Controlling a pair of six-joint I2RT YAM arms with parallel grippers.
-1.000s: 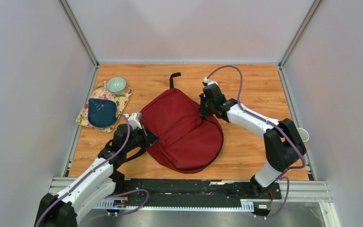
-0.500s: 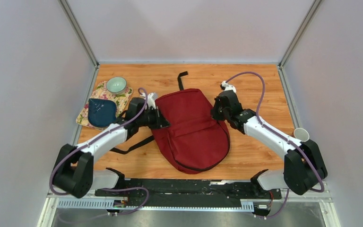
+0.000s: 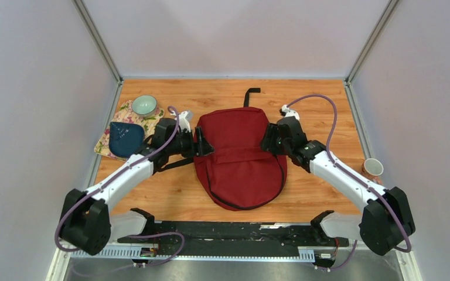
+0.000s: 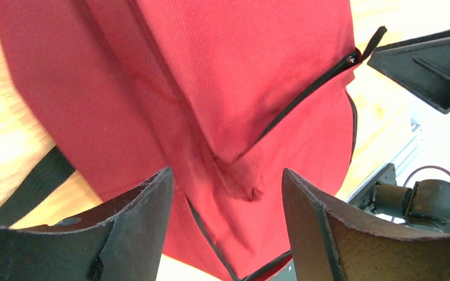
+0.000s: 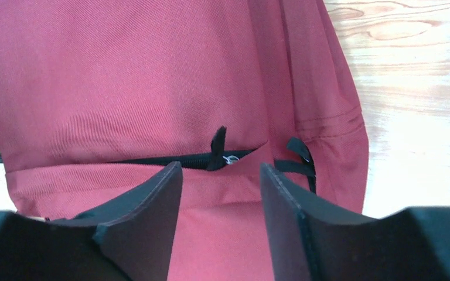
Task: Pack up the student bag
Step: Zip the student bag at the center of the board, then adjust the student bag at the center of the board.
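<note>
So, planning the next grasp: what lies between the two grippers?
Only the student bag, spanning from left gripper to right gripper, in the top view.

The top external camera looks down from above and behind the arm bases, far enough off to hold the whole worktop point(image 3: 316, 99); each wrist camera looks out past its own fingers from very close, the left end effector point(image 4: 227, 175) facing across the student bag point(image 4: 211, 70) from its left flank, the right end effector point(image 5: 221, 170) facing it from the other side. All three views share the bag's red cloth; both wrist views catch the black pocket zipper point(image 5: 170, 159).
</note>
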